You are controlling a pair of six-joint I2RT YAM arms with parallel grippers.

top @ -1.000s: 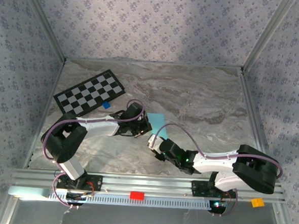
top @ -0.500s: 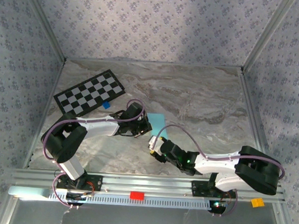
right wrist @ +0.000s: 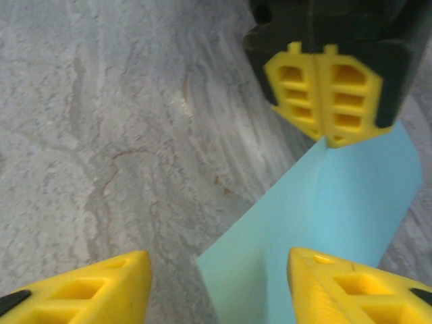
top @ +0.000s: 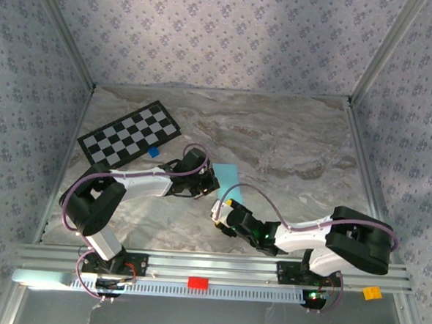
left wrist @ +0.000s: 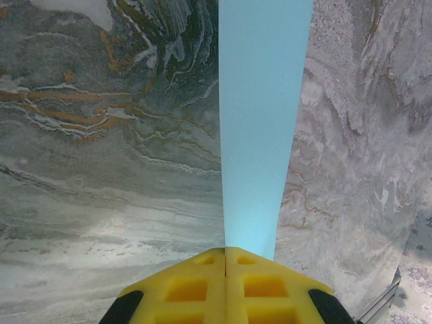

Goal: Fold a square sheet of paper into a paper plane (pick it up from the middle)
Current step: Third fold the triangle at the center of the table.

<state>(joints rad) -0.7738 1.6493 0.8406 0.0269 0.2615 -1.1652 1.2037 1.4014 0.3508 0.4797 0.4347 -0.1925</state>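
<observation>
The square sheet of paper (top: pixel 228 173) is light sky-blue and sits at the middle of the marble table. My left gripper (top: pixel 209 182) is shut on its edge. In the left wrist view the yellow fingertips (left wrist: pixel 202 270) meet with no gap, and the paper (left wrist: pixel 263 121) runs away from them as a narrow strip. My right gripper (top: pixel 219 209) is just in front of the sheet, open. In the right wrist view a corner of the paper (right wrist: pixel 324 216) lies between its spread fingers (right wrist: pixel 121 283). The left gripper (right wrist: pixel 325 139) pinches the sheet at the left edge.
A black-and-white checkerboard card (top: pixel 130 132) lies at the back left, with a tiny dark-blue block (top: pixel 153 151) beside it. Patterned walls close in three sides of the table (top: pixel 291 137). A red block (top: pixel 198 282) and an orange block (top: pixel 371 293) sit on the front rail.
My right gripper has opened wider and its arm has shifted left, closer to the paper. The left gripper and the sheet have stayed put.
</observation>
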